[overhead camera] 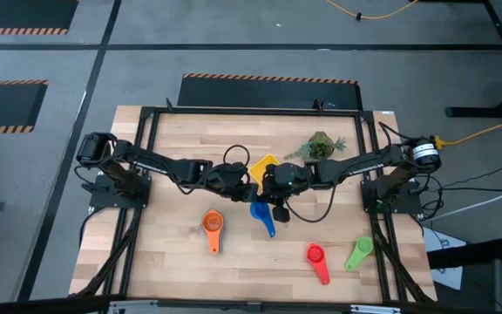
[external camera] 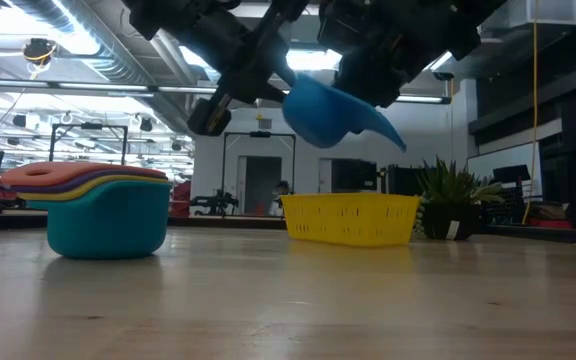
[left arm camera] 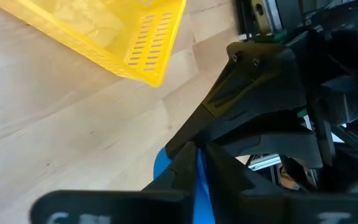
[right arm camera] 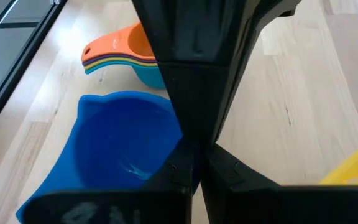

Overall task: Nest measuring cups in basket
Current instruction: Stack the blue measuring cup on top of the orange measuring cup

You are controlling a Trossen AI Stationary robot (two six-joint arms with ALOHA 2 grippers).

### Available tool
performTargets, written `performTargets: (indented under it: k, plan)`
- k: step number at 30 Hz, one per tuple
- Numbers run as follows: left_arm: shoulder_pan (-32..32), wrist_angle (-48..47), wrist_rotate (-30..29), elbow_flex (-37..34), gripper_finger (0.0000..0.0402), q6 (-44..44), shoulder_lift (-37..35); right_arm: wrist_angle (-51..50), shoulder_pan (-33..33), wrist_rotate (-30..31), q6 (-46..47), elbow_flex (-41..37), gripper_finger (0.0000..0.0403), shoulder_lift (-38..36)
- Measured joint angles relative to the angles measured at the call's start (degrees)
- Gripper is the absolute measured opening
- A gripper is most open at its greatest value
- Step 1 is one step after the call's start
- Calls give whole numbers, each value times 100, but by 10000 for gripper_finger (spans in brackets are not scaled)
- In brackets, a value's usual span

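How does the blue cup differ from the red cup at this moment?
The blue cup hangs in the air above the table, while the red cup lies on the wood. The blue cup is pinched by both the right gripper and the left gripper; nothing touches the red cup. The blue cup is near the basket; the red cup lies farther away, beside the green cup. Both are handled scoops.

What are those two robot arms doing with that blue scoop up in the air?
Both arms meet over the middle of the table. The right gripper is pinched shut on the rim of the blue measuring cup, holding it in the air, and the left gripper is closed on it too. The yellow basket sits just behind, with no cup seen inside. A nested stack of cups waits nearby, and the red cup and the green cup lie apart.
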Motion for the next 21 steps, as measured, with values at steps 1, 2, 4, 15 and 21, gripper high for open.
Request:
performTargets:
  k: [1, 2, 4, 15, 21]
  plan:
    - [0, -9, -7, 0, 11, -13, 0, -4, 0, 12, 0, 0, 17, 0]
    - [0, -14, -14, 0, 8, -16, 0, -5, 0, 21, -1, 0, 17, 0]
    - [0, -15, -12, 0, 9, -15, 0, -5, 0, 20, 0, 0, 17, 0]
    - [-1, -8, 20, 0, 7, 43, 0, 12, 0, -6, -11, 0, 44, 0]
    - [-4, 20, 30, 0, 7, 54, 0, 47, -3, -12, -13, 0, 78, 0]
